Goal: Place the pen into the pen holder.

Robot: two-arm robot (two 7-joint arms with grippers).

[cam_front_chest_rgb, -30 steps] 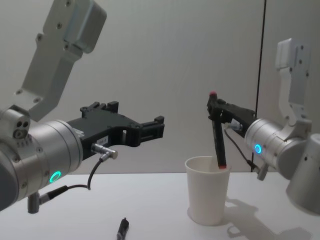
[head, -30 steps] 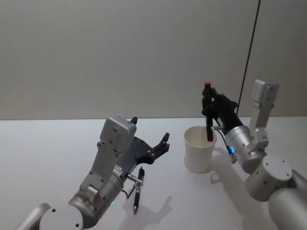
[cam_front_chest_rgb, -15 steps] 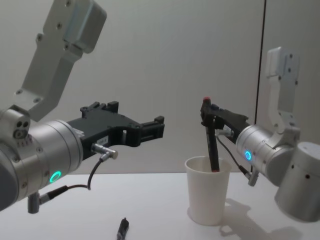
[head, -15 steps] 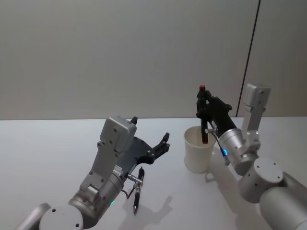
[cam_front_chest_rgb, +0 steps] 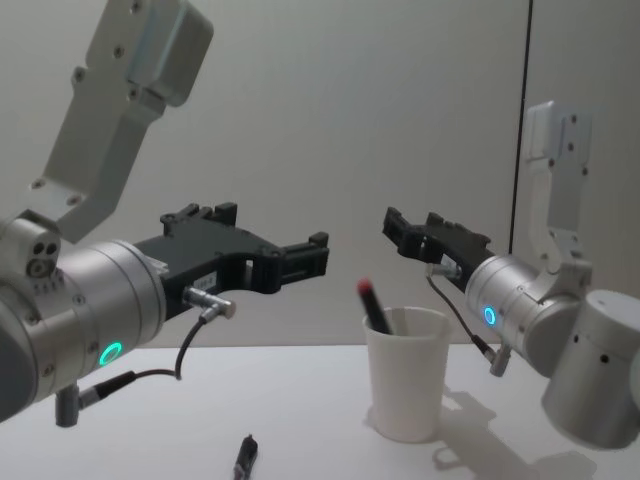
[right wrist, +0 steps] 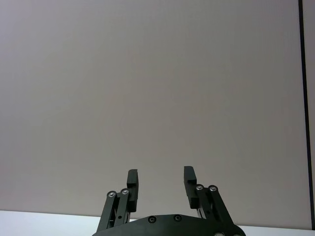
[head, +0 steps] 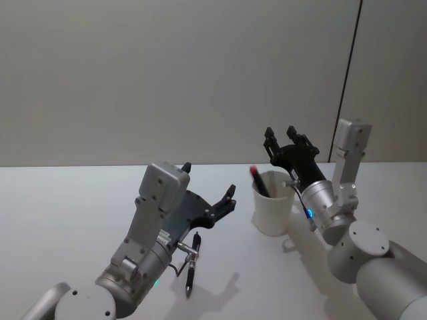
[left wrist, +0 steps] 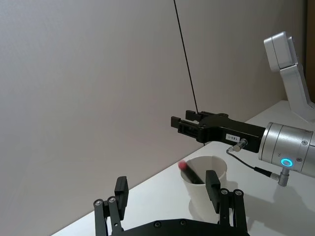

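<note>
I see the pen leaning in the cup, its red end poking over the rim on the left side. My right hand hovers just above and behind the cup, fingers spread and empty. My left hand hangs over the desk, also spread and empty, above what looks like a second pen lying flat.
</note>
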